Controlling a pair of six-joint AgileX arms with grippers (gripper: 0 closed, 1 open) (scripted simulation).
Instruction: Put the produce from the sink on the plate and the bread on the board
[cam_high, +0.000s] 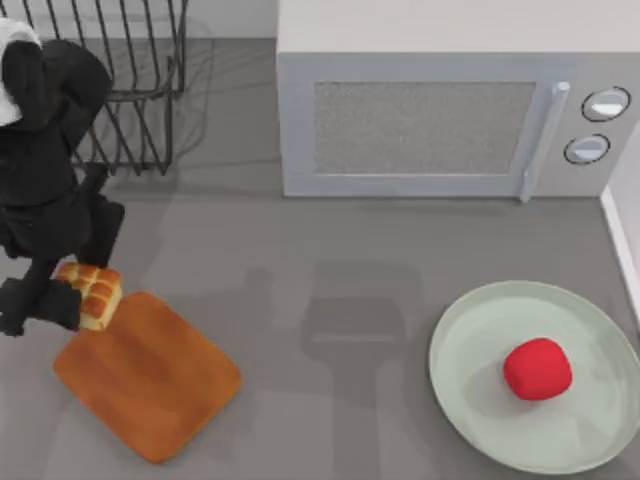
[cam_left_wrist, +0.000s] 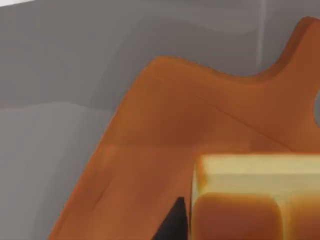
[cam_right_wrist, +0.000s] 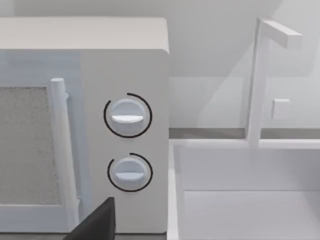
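Left gripper (cam_high: 62, 298): my fingers clamp the bread (cam_high: 92, 291), held at the board's (cam_high: 150, 375) 11 o'clock corner.
Bread: mostly overhanging that edge — I'd carry it toward 4 o'clock, centre it, lower flat, then release.
Produce (cam_high: 537, 368): on the plate (cam_high: 470, 340).
Right gripper: can't tell — parked facing the microwave (cam_right_wrist: 125, 65).

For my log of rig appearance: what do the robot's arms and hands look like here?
The left arm is matte black and bulky, with a white patch near its top. Its hand is black too. In the right wrist view a dark, flat-sided wedge of the right hand shows. No cables or markings are visible.
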